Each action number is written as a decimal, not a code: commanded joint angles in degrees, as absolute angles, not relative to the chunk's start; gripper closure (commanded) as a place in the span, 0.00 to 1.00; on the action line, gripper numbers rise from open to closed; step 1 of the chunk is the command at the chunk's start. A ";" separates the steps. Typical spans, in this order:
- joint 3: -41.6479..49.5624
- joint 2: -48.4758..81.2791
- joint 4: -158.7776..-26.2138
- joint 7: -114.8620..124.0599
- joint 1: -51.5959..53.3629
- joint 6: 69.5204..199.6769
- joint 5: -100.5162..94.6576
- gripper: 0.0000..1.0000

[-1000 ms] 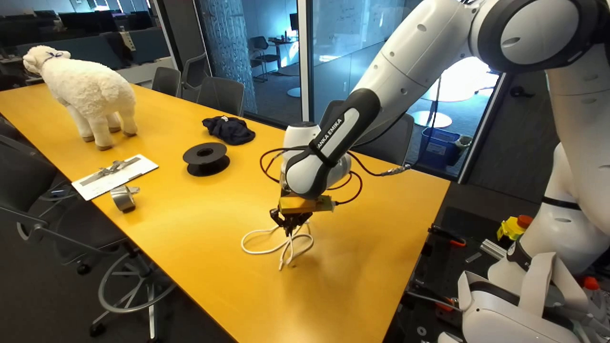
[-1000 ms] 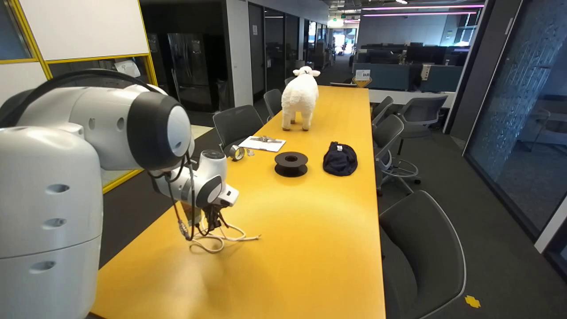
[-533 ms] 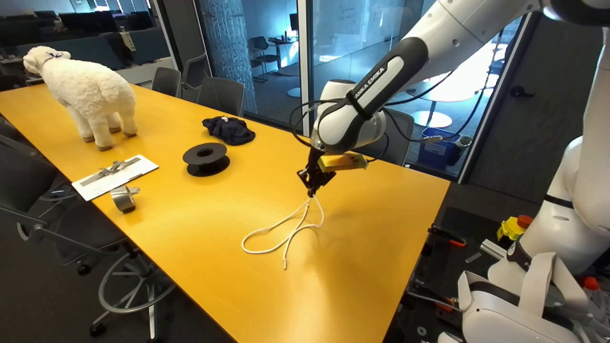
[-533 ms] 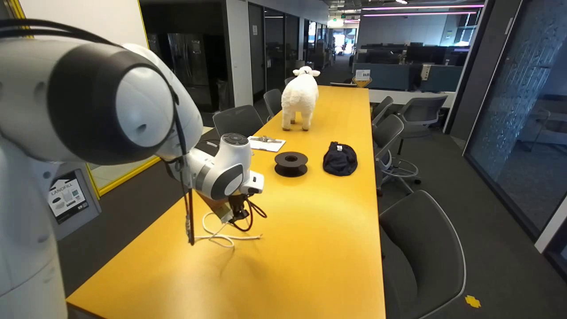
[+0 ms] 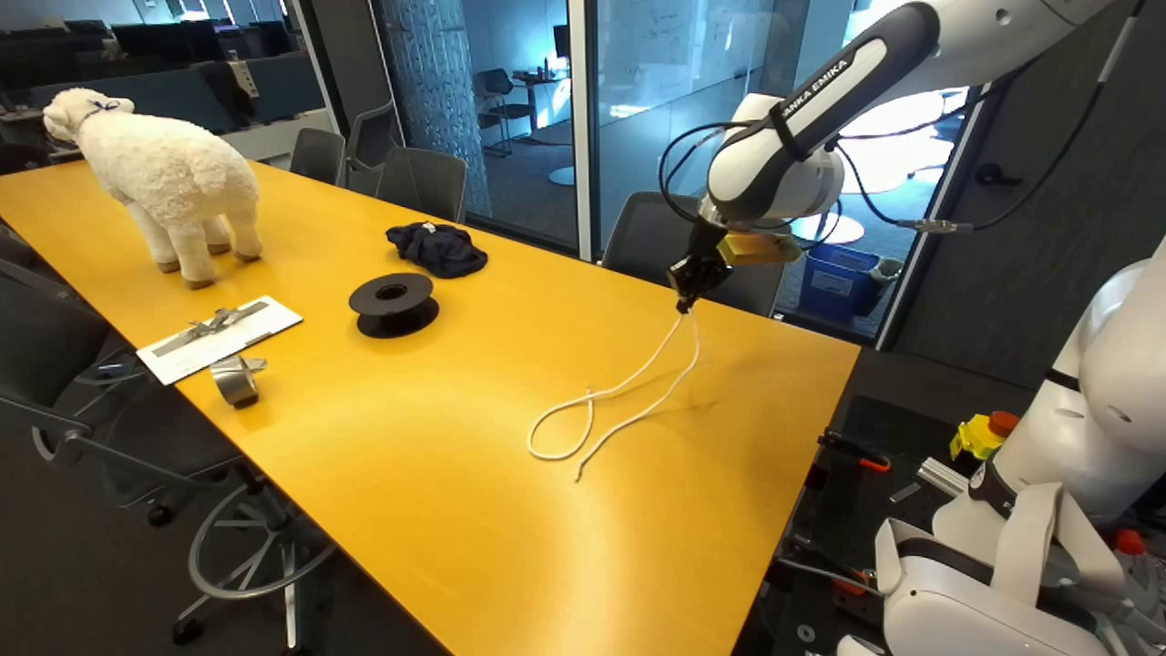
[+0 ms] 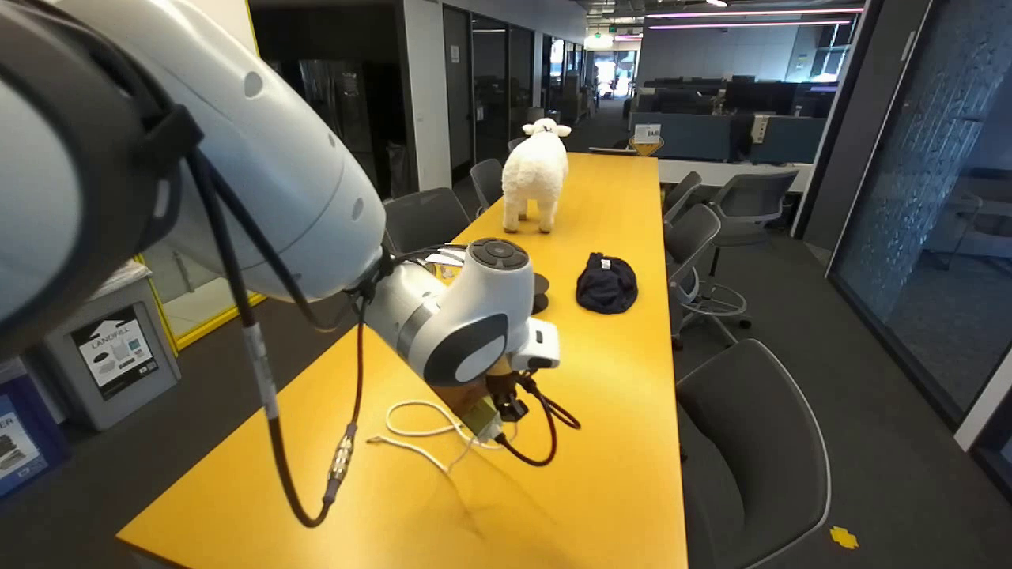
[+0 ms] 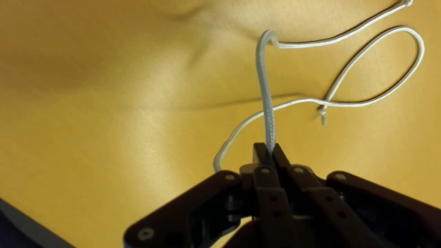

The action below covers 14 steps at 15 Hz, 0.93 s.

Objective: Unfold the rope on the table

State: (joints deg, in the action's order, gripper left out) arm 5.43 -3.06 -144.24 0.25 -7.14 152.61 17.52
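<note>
Rope (image 5: 590, 397): I am clamping it in the gripper (image 7: 270, 148) jaws. In an exterior view, its long axis is slanting down-left, one end pointing likewise.

The white braided cord (image 7: 266, 100) rose in a bend off the glossy yellow-orange conference table (image 5: 437, 446), looped across itself beside one knotted end.

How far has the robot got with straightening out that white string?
Looks done: one end of the rope lies on the table, apart from the loop. In hand: the gripper pinches the rope and holds a stretch of it above the table. Left: the loop crosses itself beside the other end, so it probably needs pulling open, then laying down.
</note>
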 commanded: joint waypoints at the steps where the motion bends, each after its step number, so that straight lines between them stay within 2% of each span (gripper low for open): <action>1: 10.45 -7.26 -147.03 -4.86 -10.57 150.82 15.36 0.99; 6: 15.26 -3.96 -145.96 -16.35 -11.56 149.91 21.53 0.99; 11: 14.84 1.82 -145.25 -35.78 -10.40 148.00 42.16 0.99; 14: 14.74 5.22 -144.97 -41.83 -11.37 146.90 47.60 0.99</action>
